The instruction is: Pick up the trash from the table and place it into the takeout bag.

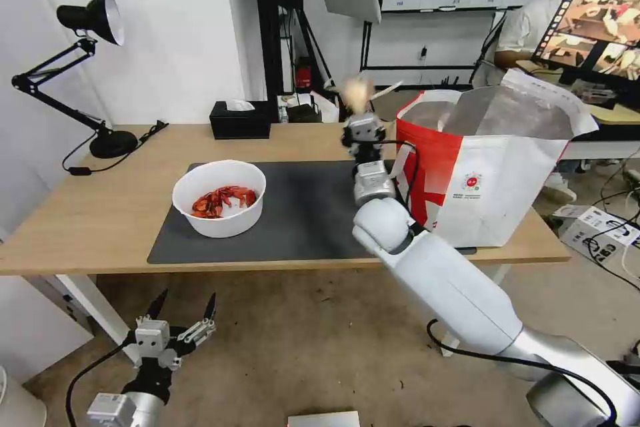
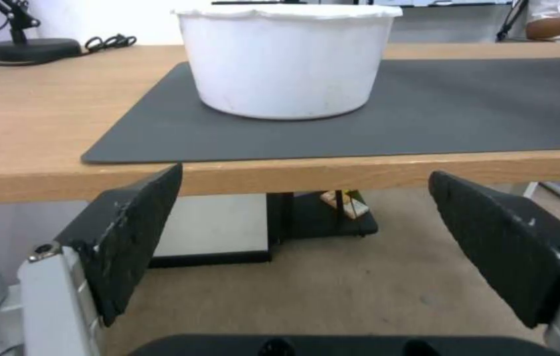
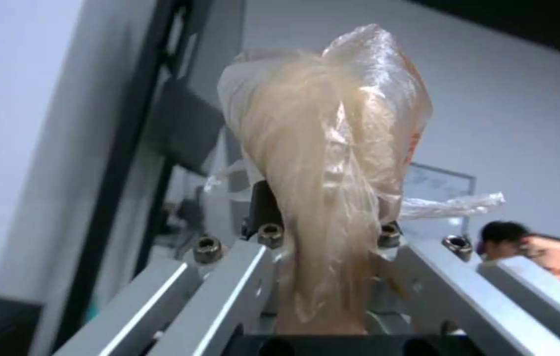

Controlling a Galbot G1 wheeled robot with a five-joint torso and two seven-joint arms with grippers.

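My right gripper (image 1: 360,107) is raised above the table (image 1: 87,213), just left of the takeout bag (image 1: 493,173), and is shut on the clear-bagged beige ball (image 1: 357,90). Up close, the ball (image 3: 326,163) bulges out between the two fingers. A white round bowl of red shells (image 1: 219,197) sits on the dark grey mat (image 1: 300,213) at its left end. My left gripper (image 1: 181,310) hangs open below the table's front edge, pointing up at the bowl (image 2: 287,59), with nothing between its fingers (image 2: 128,237).
A black tissue box (image 1: 240,119) stands at the table's back edge. A black desk lamp (image 1: 87,67) occupies the far left corner, its cable trailing on the wood. The bag's open silver-lined mouth (image 1: 507,110) faces up at the table's right end. A person sits behind it.
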